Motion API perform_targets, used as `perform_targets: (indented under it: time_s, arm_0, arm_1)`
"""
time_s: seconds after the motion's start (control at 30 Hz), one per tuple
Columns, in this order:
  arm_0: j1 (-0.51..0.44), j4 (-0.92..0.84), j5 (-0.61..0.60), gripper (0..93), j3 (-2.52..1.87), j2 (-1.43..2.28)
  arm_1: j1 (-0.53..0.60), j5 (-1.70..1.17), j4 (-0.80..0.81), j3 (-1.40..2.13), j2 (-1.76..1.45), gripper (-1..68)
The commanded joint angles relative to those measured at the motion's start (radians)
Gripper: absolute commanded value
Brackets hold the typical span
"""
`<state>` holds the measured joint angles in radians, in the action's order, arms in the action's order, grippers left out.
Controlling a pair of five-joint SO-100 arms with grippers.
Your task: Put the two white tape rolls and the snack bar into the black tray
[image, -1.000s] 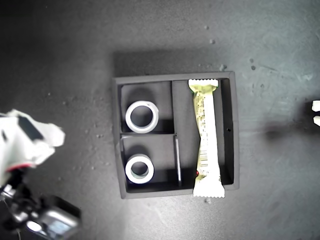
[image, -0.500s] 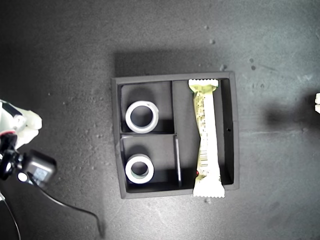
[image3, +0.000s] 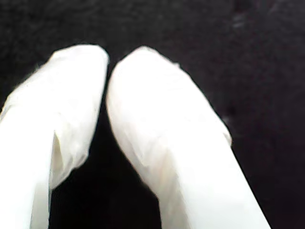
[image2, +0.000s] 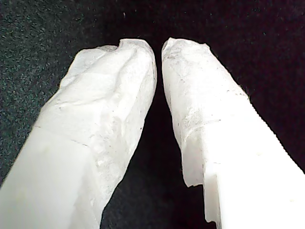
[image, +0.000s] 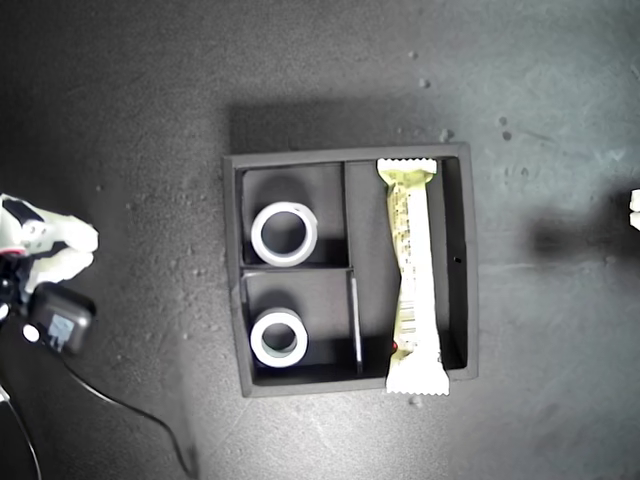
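My first gripper, seen in its wrist view, is holding nothing; its white fingers are sitting nearly together with only a thin gap at the tips, dark mat under them. My second gripper is looking the same in its wrist view: fingers pressed close, tips about touching, nothing pinched, only the black surface behind.

In the exterior view an arm with a small black camera block and a trailing cable is sitting at the exterior view's left edge, well apart from the black tray. A white bit of another arm is showing at the exterior view's right edge. Cannot tell which arm is first or second.

The black tray is lying mid-frame on the dark grey table. The larger white tape roll is lying flat in the upper small compartment on the exterior view's left half of the tray. The smaller white tape roll is lying flat in the lower small compartment, just below the divider. The snack bar is lying lengthwise in the long compartment on the exterior view's right, pale printed side up, its lower crimped end overhanging the tray's near wall. Some crumbs are dotting the table beyond the tray.
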<state>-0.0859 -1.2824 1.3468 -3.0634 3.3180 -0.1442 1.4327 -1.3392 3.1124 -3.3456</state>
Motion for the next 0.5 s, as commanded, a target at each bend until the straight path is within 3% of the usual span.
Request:
perform_targets:
  time_s: [0.0,0.47]
  arm_0:
    - [0.002,-0.029,0.012,0.0,-0.054,0.069]
    - [0.006,-0.112,0.117,0.2,-0.075,0.069]
  arm_1:
    - [0.005,-0.003,-0.002,0.011,-0.005,1.0]
    - [0.008,-0.003,-0.002,0.011,-0.005,1.1]
